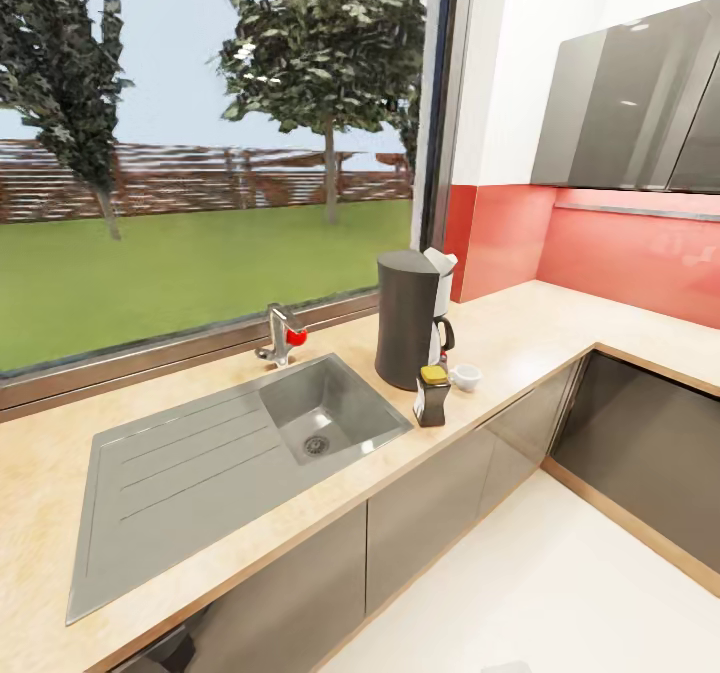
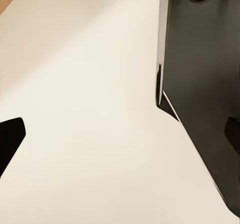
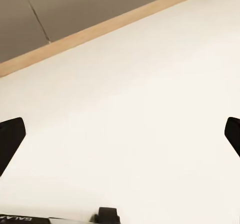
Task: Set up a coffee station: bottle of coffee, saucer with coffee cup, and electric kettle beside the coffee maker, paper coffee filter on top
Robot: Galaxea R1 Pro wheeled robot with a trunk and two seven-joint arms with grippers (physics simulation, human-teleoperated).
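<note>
Four task things already stand grouped on the desk [image 1: 520, 323], to the right of the sink [image 1: 250, 453]: the dark coffee maker [image 1: 407, 318] upright and tallest, a white filter [image 1: 440, 261] poking up at its top right, though I cannot tell whether it rests on the maker or on something behind it; the coffee bottle [image 1: 432, 395] with its yellow cap just in front of the maker; a small white cup [image 1: 465, 377] just right of the bottle, its saucer too small to make out; a white, black-handled thing behind the maker may be the kettle; the group lies ahead and slightly right of the robot, so the right arm looks nearer; both grippers hang low over pale floor, the left gripper [image 2: 120, 134] beside a dark panel [image 2: 200, 84], the right gripper [image 3: 120, 134] near the cabinet base [image 3: 75, 14], each with fingertips wide apart and holding nothing.
</note>
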